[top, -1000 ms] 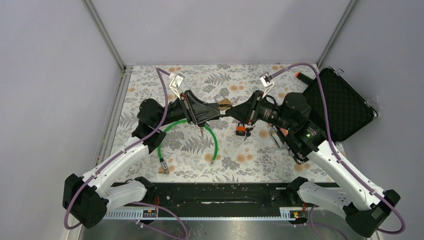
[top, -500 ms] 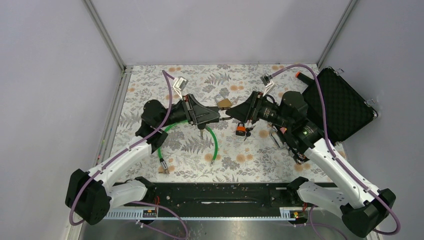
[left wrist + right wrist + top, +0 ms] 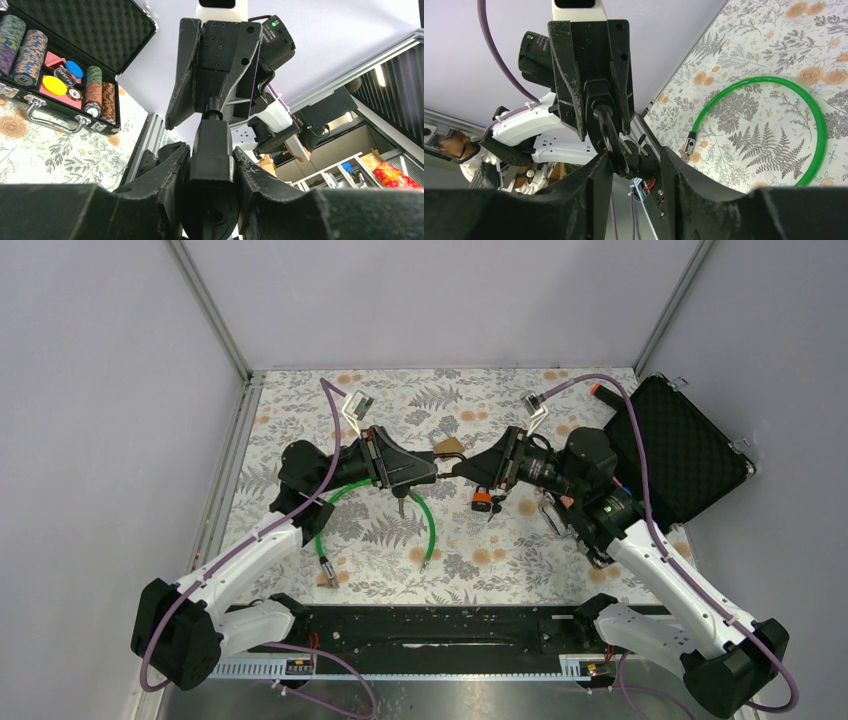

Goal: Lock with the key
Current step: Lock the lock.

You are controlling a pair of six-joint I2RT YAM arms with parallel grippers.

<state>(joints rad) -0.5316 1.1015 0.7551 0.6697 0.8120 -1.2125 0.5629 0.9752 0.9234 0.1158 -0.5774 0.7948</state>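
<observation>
Our left gripper [image 3: 435,468] is clamped on a black block [image 3: 210,165], which we take for part of the lock; the brass padlock [image 3: 447,447] shows at its tip, on the far side. Our right gripper [image 3: 462,468] faces it tip to tip along a left-right line, and we cannot tell whether it pinches anything. The key bunch [image 3: 483,502] lies on the table just right of the orange padlock, so the right arm is nearer it

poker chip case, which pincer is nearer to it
Right. The right pincer is at mid-table, with the open poker chip case off to its right, past its own wrist. The left pincer meets the right one from farther left.
</observation>
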